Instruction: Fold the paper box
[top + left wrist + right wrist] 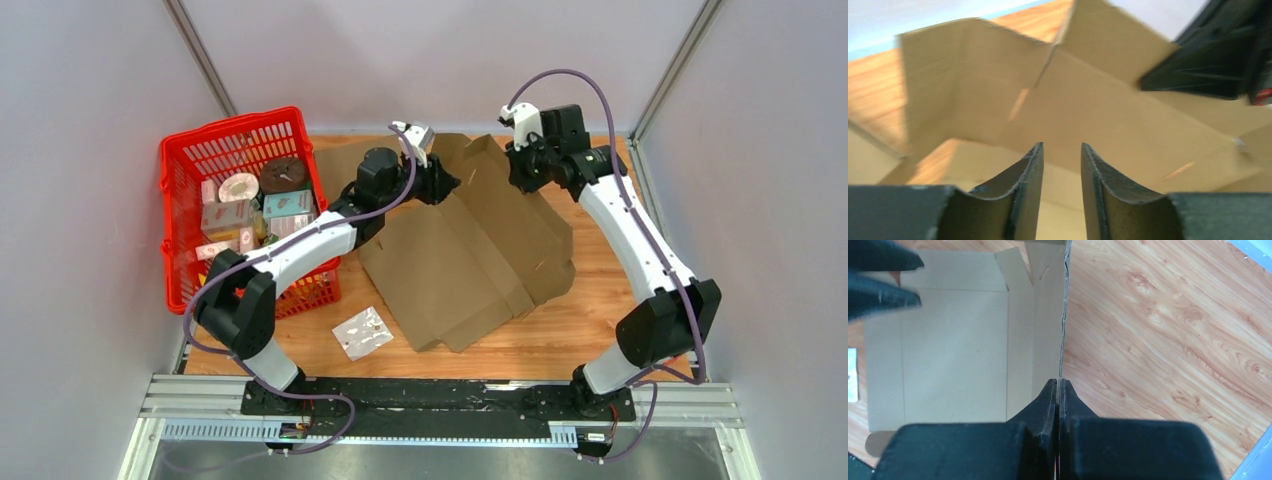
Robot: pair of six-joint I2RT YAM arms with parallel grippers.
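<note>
- The right gripper point(1059, 382) was clamped shut on a raised flap edge of the unfolded cardboard box point(470, 260).
- The left gripper point(1061, 147) stood part open and empty, facing the box's far flaps.
- The box lay on the wooden table point(600, 320), right of a red basket point(240, 130).

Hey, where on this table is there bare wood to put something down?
Widest: the near-right wooden tabletop, between the flat brown cardboard box and the right arm's base. A smaller strip lies before the red plastic basket, beside the small clear plastic bag. Crowded far side: right gripper pinching the box, left gripper open beside it.
</note>
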